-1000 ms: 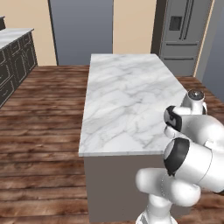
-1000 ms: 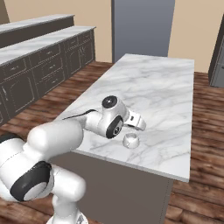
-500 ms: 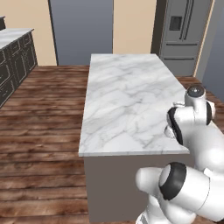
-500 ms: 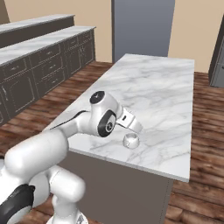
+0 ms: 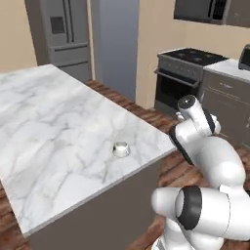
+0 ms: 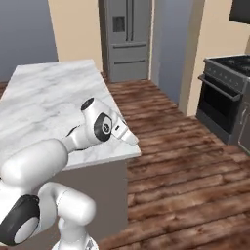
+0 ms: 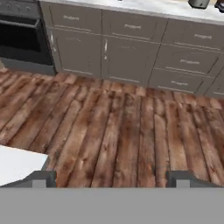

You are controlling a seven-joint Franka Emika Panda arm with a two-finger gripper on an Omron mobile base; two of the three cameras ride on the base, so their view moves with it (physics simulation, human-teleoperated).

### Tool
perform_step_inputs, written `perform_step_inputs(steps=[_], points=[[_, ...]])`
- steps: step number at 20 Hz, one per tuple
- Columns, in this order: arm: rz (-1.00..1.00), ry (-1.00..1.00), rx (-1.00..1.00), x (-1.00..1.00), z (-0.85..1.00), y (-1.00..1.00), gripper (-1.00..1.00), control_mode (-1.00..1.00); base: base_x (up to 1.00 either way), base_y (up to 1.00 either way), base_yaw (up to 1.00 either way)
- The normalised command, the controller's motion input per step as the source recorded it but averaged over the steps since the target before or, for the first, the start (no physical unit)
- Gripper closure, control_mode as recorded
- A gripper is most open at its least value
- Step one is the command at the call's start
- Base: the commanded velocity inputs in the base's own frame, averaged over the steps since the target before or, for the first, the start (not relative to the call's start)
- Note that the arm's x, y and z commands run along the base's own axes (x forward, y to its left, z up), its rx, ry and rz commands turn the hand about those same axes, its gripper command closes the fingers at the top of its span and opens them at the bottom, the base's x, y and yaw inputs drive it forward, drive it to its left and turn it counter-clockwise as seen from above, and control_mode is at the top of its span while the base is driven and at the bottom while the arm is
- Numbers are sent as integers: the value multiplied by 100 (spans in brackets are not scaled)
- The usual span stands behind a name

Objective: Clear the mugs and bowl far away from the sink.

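Note:
A squat white mug (image 5: 120, 149) stands upright on the marble island (image 5: 53, 127) near its right edge. My arm rises to the right of the island, off the counter's corner and apart from the mug. In the hand view my gripper (image 7: 113, 178) is open, its fingertips (image 7: 41, 177) far apart with nothing between them. It looks out over the wooden floor (image 7: 113, 131) toward grey cabinets. The arm hides the mug in the right base view. The bowl and the sink are out of view.
A black oven range (image 5: 183, 73) (image 6: 222, 100) (image 7: 22, 39) stands beyond the island, with grey drawer cabinets (image 7: 131, 48) beside it. A steel fridge (image 5: 63, 34) (image 6: 126, 39) is at the back. Wooden floor (image 6: 185, 166) lies open to the right of the island (image 6: 49, 97).
The whole picture has shifted, so the base has turned. The island's other end and the oven now show, and the gripper stays open.

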Motion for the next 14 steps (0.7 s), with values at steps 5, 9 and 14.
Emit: perform_step_inputs(steps=[5, 9, 14], points=[[0, 0, 0, 0, 0, 0, -100, 100, 0, -3, -98], [0, 0, 0, 0, 0, 0, -100, 100, 0, 0, -100], [0, 0, 0, 0, 0, 0, -100, 100, 0, -38, -91]])
